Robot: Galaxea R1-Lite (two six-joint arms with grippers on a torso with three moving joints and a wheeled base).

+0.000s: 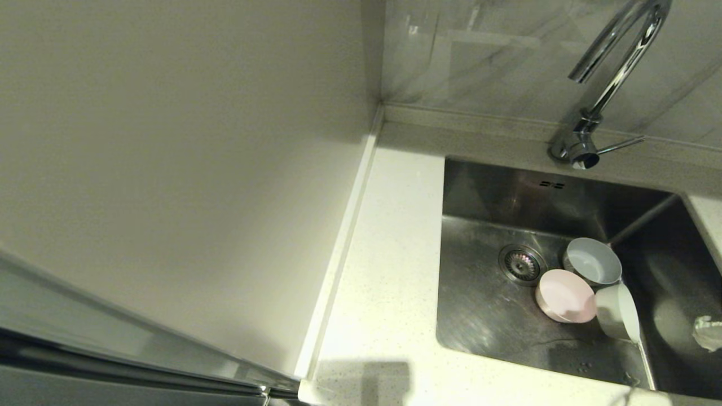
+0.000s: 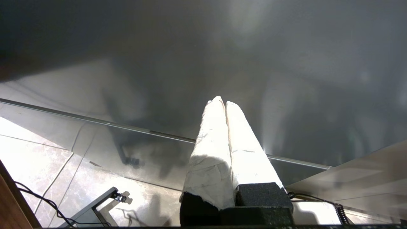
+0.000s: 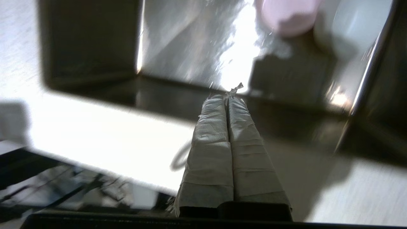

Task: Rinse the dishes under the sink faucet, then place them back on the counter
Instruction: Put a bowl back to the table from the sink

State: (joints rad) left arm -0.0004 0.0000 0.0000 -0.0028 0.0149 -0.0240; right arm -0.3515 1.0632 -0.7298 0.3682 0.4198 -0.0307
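Note:
Three small bowls lie together in the sink, right of the round drain. The grey-blue bowl is farthest back, the pink bowl lies in front of it, and the white bowl is tipped on its side. The chrome faucet arches over the back rim. Only the pale tip of my right gripper shows in the head view, at the right edge. My right gripper is shut and empty, hovering above the counter at the sink's front edge, with the pink bowl far ahead. My left gripper is shut and empty, parked low.
The cream counter runs along the left of the sink beside a beige wall panel. A thin line marks the bottom edge of the sink's darker right wall. The left wrist faces a dark glossy panel above tiled floor.

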